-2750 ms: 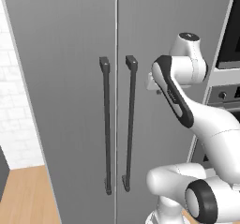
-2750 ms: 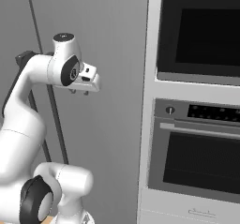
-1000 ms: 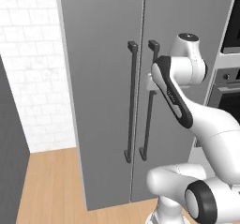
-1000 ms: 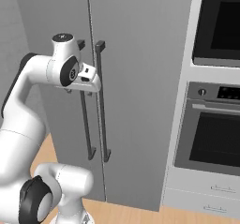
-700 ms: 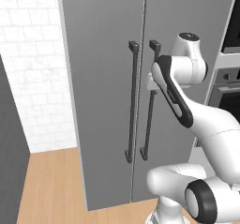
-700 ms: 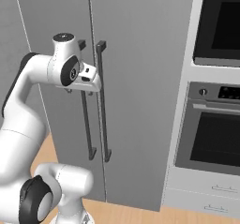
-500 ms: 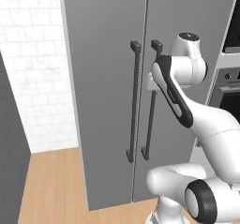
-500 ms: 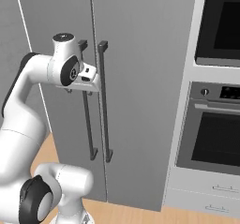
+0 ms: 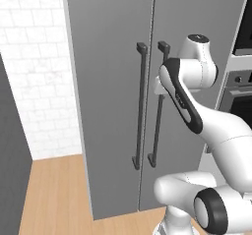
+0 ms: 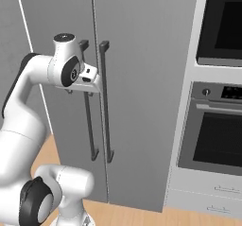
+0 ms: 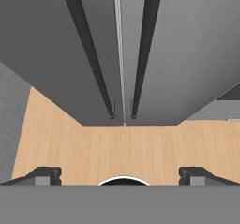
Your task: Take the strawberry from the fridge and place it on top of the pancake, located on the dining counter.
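The fridge (image 9: 113, 81) stands right before me, a tall matte grey cabinet with both doors shut. Its two long dark bar handles (image 10: 105, 102) run down either side of the centre seam (image 11: 118, 54). My gripper (image 11: 121, 174) hangs open close in front of these handles at about their upper third, pointing down at the floor, with nothing between its fingertips (image 11: 44, 173). In the right base view the gripper (image 10: 84, 89) overlaps the left handle. The strawberry is hidden behind the shut doors. The pancake and the dining counter are out of view.
A built-in oven stack (image 10: 215, 140) with white drawers below stands right of the fridge. A white brick wall (image 9: 34, 81) and a dark panel (image 9: 10, 155) lie to its left. Light wood floor (image 9: 54, 194) spreads below.
The whole picture has shifted as the base drove: the fridge now sits farther off and more to the right, with the brick wall in sight. The arm's pose is unchanged.
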Available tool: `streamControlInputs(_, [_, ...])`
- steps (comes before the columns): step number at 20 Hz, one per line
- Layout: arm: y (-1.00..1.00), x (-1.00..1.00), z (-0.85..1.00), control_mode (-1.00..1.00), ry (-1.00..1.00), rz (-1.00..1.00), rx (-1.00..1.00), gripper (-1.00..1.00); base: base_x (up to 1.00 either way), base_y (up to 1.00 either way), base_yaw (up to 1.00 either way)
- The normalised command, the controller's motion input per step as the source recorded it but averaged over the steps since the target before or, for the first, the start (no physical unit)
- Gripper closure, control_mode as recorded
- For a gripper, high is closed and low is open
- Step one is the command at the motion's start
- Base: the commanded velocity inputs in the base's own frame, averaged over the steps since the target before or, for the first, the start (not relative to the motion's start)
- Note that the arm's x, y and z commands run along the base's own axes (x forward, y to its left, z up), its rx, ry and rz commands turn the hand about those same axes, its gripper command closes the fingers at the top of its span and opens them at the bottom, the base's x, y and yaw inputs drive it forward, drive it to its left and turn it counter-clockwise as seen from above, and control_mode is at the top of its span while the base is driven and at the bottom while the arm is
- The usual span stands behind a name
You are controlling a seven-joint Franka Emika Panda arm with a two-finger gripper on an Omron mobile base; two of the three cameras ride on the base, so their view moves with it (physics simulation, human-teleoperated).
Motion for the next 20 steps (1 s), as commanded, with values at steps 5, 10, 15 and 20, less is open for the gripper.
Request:
streamControlInputs(5, [0.0, 0.0, 0.0, 1.0, 0.0, 0.0, 0.0, -1.0, -0.36, 0.0, 0.0])
streamControlInputs(10, [0.0, 0.0, -0.03, -1.0, -0.04, 0.0, 0.0, -1.0, -0.09, 0.01, 0.0])
streamControlInputs(15, [0.0, 0.38, -0.01, -1.0, -0.3, -0.01, 0.0, -1.0, 0.0, 0.0, 0.0])
streamControlInputs(20, [-0.09, 0.23, 0.05, -1.0, -0.41, -0.06, 0.0, -1.0, 0.0, 0.0, 0.0])
